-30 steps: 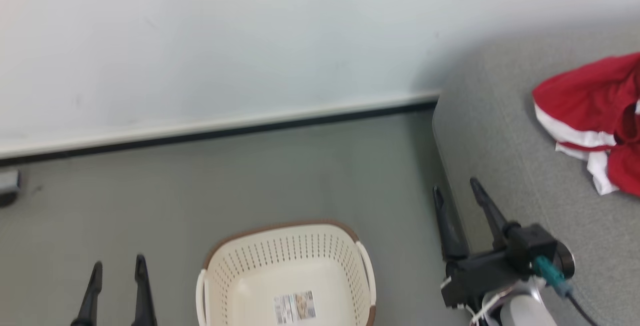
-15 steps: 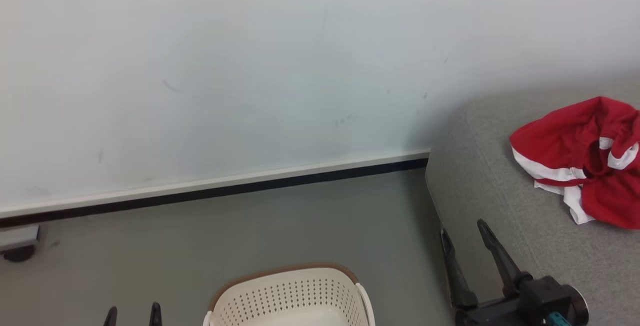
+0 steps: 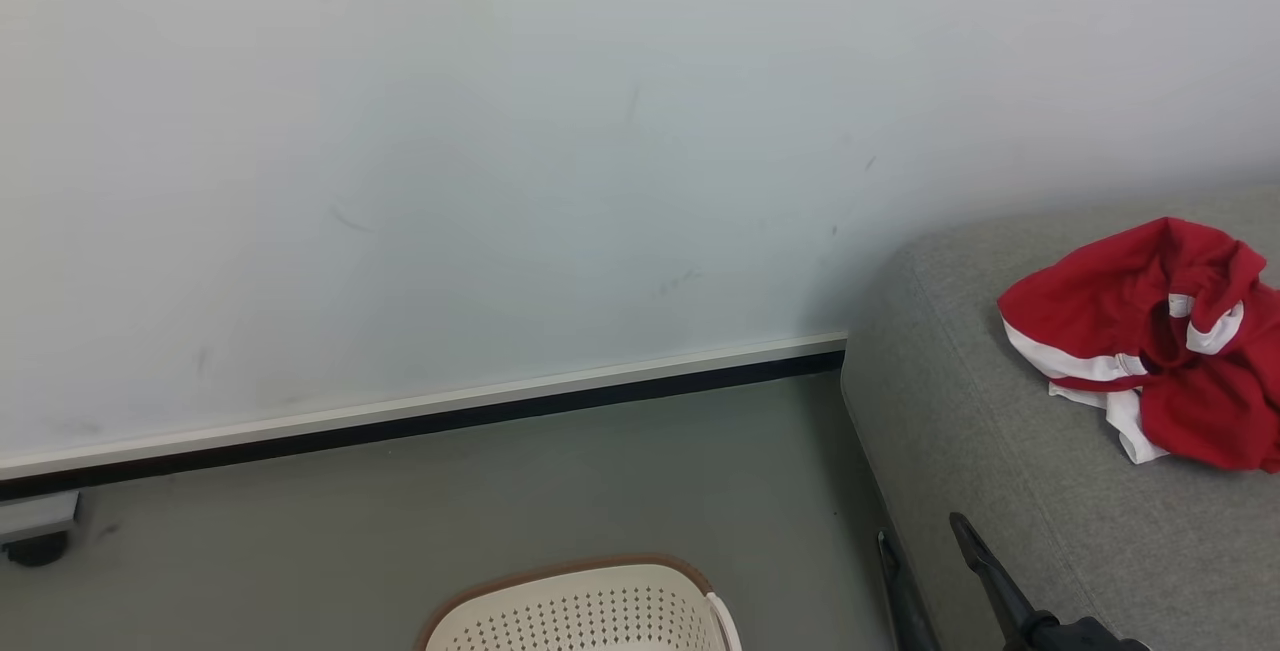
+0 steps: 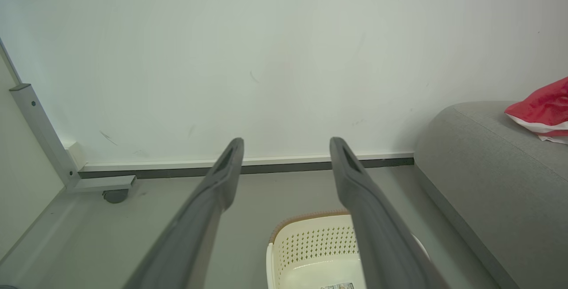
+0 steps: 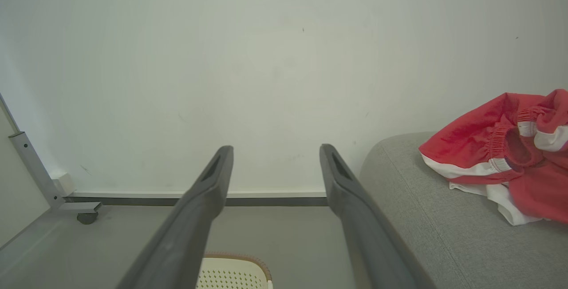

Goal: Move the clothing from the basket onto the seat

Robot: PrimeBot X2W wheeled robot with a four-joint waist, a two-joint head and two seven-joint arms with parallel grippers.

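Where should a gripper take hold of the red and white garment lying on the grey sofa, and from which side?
Best bet: pinch the bunched waistband of the red garment: it stands up in a raised fold, so jaws can close across it. Come from above, on the sofa's bare near side, where the open right gripper is.

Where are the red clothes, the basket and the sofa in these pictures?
red clothes (image 3: 1090, 306), head view, red fabric above the white stripe.
basket (image 4: 310, 247), left wrist view, perforated back wall.
sofa (image 5: 443, 235), right wrist view, bare grey top.

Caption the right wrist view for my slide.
Open right gripper, empty; red clothing lies on the grey seat, basket below.
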